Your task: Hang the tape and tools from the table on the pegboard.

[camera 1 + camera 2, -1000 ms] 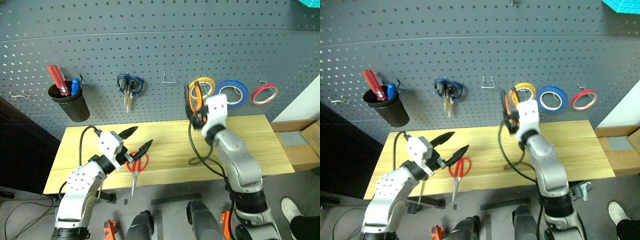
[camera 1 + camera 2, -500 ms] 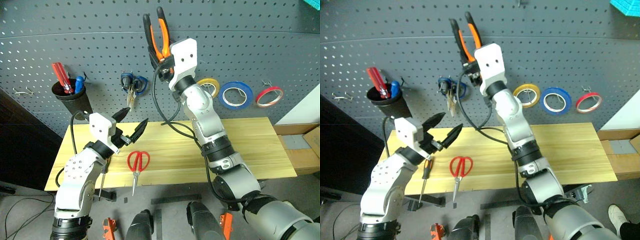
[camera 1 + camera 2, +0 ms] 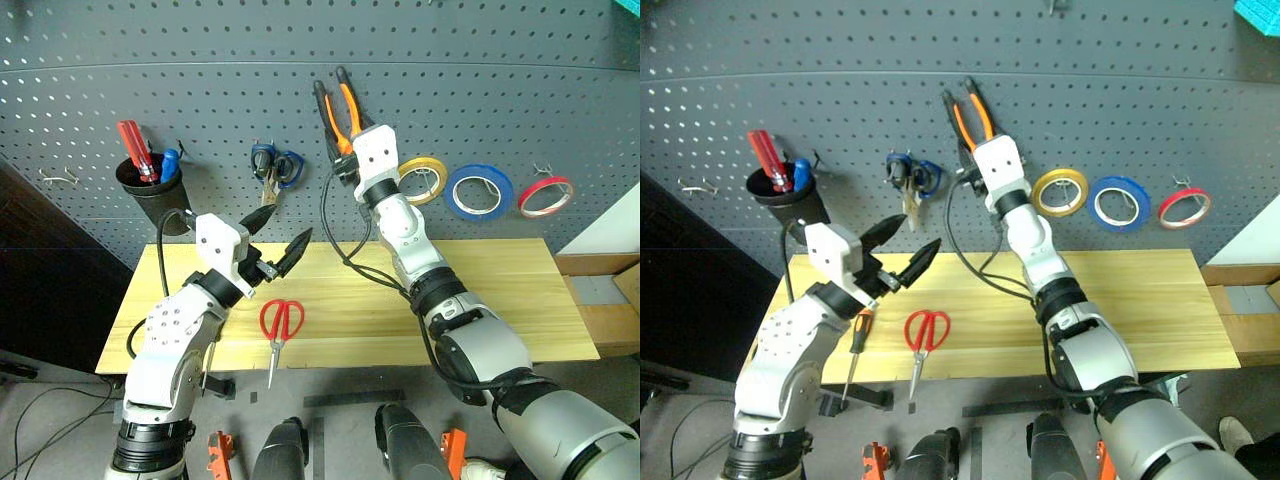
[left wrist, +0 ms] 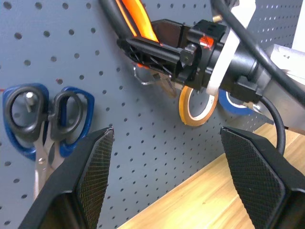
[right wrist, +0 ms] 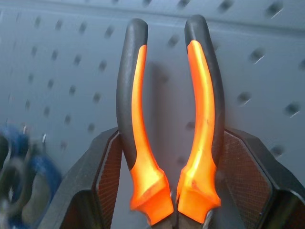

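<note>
Right gripper (image 3: 345, 150) clamped on pliers (image 3: 335, 105), handles up against pegboard (image 3: 500, 80), left gripper (image 3: 275, 240) spread and empty above table (image 3: 480, 290), red-handled scissors (image 3: 280, 325) flat on table, blue tape (image 3: 478, 191) hung on pegboard

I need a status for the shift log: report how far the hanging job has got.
Done: the blue tape hangs on the pegboard. In hand: the right gripper holds the pliers up against the board, not yet hooked. Left: the red scissors and the screwdriver lie on the table; the left gripper is open and empty.
</note>
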Motion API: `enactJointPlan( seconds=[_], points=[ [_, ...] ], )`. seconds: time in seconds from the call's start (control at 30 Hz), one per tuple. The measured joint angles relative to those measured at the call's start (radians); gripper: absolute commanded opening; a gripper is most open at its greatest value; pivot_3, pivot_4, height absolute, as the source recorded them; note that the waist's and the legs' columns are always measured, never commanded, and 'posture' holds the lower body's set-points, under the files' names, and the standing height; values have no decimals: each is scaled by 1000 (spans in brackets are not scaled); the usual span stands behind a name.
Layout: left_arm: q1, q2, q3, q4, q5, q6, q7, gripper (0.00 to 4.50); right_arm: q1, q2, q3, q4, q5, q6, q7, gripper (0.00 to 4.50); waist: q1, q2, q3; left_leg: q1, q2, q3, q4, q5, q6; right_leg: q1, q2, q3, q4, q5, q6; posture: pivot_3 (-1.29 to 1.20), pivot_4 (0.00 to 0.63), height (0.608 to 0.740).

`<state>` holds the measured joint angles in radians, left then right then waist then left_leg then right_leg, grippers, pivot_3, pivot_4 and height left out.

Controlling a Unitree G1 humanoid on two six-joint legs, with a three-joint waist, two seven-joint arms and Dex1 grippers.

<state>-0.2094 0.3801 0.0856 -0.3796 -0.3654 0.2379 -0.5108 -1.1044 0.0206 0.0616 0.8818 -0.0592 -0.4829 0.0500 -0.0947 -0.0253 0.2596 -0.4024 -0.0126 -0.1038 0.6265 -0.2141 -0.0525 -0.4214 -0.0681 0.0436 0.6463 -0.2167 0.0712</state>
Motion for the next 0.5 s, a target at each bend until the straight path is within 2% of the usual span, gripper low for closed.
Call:
enactJointPlan(
  seconds=[0.2, 0.37, 0.5],
  points=[
    [-40, -1, 1, 26, 5, -11, 9, 3784, -13, 26, 1, -67, 11, 36, 28, 2812, 4, 0, 0, 0, 8, -1, 0, 0, 0, -1, 9, -1, 0, 2, -6, -54, 219, 740],
    [-67, -7, -1, 73, 23, -32, 19, 3784, -93, -5, 3, 107, -63, -21, -83, 2811, 7, 0, 0, 1, 8, -1, 0, 0, 0, -1, 10, 0, -1, 2, -7, -35, 220, 740],
    [-88, -31, -14, 106, 41, -53, 21, 3784, -101, -23, 23, 234, -128, -82, -153, 2808, 10, 0, 0, 0, 8, 0, -1, 0, 0, -1, 10, 0, -1, 2, -7, -21, 222, 740]
  ],
)
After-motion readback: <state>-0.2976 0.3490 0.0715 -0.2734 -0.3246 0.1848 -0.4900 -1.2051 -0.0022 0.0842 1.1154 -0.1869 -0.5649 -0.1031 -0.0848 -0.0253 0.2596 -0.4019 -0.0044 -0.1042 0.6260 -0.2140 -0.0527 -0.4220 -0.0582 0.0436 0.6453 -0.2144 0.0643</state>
